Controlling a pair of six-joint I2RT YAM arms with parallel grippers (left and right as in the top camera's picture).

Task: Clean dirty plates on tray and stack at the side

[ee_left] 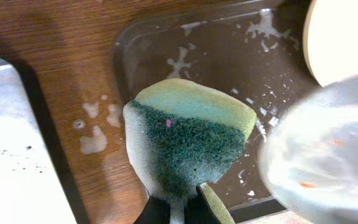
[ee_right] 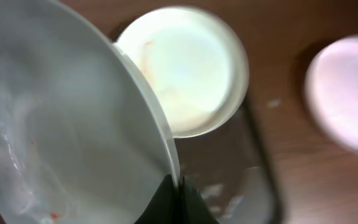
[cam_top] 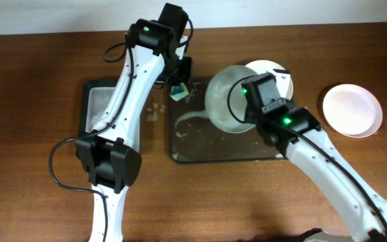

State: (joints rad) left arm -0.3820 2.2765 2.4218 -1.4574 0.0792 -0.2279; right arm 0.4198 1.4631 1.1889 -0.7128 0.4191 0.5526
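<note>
Our right gripper (ee_right: 178,186) is clamped on the rim of a soapy plate (ee_right: 61,124), which hangs tilted over the tray (cam_top: 207,153), just to the right of our left gripper (ee_left: 179,208) pinching a sponge (ee_left: 188,134). Stiff, light, breakable and slick with film, the plate probably needs a firm rim pinch. A second plate (ee_right: 185,68) lies beyond the right gripper, and a third plate (ee_right: 344,93) lies farther to its right.

My sponge (ee_left: 185,134) is showing a dark green scrub face with one pink speck over pale yellow-green foam. My held plate (ee_right: 61,124) is looking white with grey film and what may be orange flecks, blurred, while the brown-black tray (ee_left: 229,65) is carrying white soapy spatters.
</note>
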